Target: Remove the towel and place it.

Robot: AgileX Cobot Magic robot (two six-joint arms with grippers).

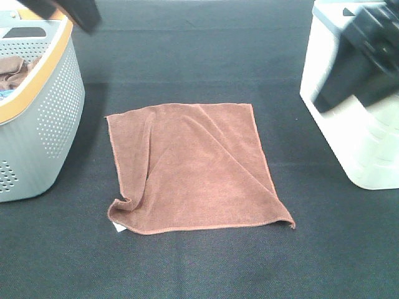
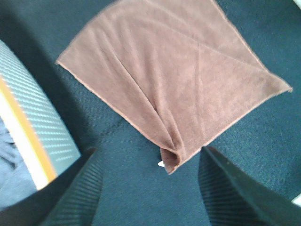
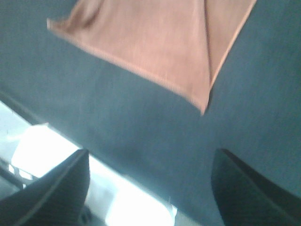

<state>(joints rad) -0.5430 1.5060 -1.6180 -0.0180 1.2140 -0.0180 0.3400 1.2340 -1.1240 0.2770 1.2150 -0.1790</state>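
Light is bright and even from above. The basket [image 1: 43,118] throws a soft shadow on the dark table [image 1: 199,261]. The white container [image 1: 355,137] is overexposed, with glare in the right wrist view. Both arms look blurred; the right wrist picture is soft.

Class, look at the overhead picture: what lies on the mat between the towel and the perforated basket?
Nothing: between the towel and the basket there is only bare dark mat, as the exterior high view shows.
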